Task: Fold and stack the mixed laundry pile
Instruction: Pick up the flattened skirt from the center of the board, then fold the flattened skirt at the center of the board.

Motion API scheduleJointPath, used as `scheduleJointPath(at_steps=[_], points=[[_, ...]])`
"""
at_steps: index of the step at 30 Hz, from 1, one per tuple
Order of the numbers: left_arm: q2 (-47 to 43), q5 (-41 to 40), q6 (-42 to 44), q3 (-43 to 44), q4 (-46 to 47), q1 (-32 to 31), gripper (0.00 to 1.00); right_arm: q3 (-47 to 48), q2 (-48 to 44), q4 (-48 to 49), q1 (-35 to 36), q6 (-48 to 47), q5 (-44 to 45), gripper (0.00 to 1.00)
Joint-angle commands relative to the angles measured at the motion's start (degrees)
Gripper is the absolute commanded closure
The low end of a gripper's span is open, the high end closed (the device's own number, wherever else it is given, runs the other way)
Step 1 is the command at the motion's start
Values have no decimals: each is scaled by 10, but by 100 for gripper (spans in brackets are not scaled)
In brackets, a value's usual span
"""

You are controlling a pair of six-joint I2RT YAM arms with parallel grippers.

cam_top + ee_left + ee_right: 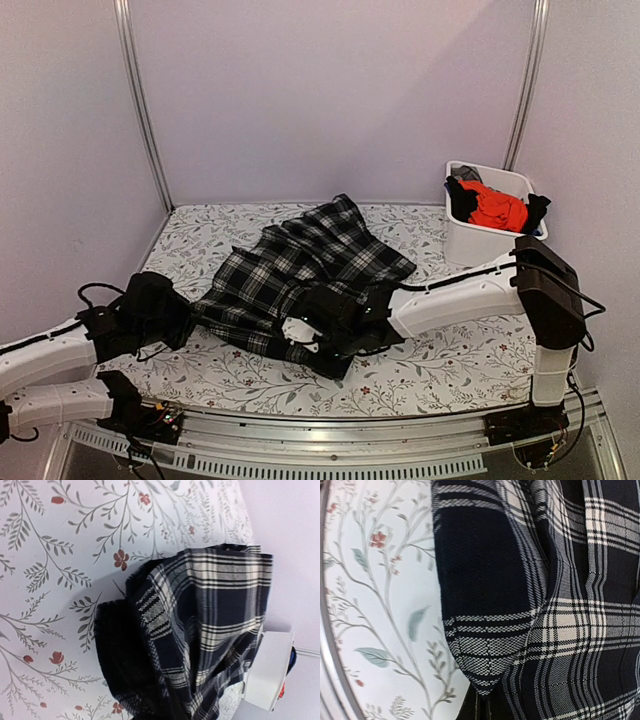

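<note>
Two grippers clamp the black-and-white plaid cloth garment (300,260) on the floral white tablecloth (440,360) — left gripper (188,312) at its left edge, right gripper (305,335) at its near hem. Lift both evenly, keeping it taut.

Closed in on three sides by plain pale-lilac walls (330,90), bare from the top of the frame down. Braced at upper left and upper right by slim metal posts (140,100). Spread across the middle with a white floral tablecloth (450,370), sprigged in grey leaves and small red blooms. Edged along the bottom by a slotted aluminium rail (330,440). Lit softly and evenly throughout, with only faint shadows.
</note>
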Motion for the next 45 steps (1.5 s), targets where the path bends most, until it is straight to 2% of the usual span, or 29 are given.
scheduleJointPath(at_steps=[1, 4, 6, 9, 14, 19, 25, 31, 37, 43, 45], points=[[-158, -44, 17, 33, -190, 6, 100, 82, -8, -18, 33, 12, -142, 100], [-265, -66, 20, 70, -302, 6, 100, 139, 7, -25, 51, 39, -211, 100], [-303, -78, 39, 100, -340, 6, 100, 167, 14, -18, 54, 62, -261, 100], [-278, -81, 91, 141, -323, 7, 100, 177, 4, 8, 49, 101, -304, 100], [-123, -82, 218, 237, -228, 7, 100, 151, -25, 42, -10, 141, -359, 100], [80, -53, 333, 354, -108, 10, 100, 28, -100, 116, -100, 190, -387, 100], [324, 32, 437, 518, -3, 15, 100, -96, -165, 185, -194, 221, -412, 100], [526, 126, 491, 662, 41, 16, 100, -201, -186, 252, -264, 236, -420, 100], [653, 192, 490, 701, 71, 14, 100, -268, -141, 309, -283, 257, -418, 100], [700, 213, 495, 693, 105, 17, 97, -275, -107, 310, -294, 270, -389, 100], [700, 220, 501, 693, 109, 17, 100, -273, -113, 309, -295, 274, -391, 100]])
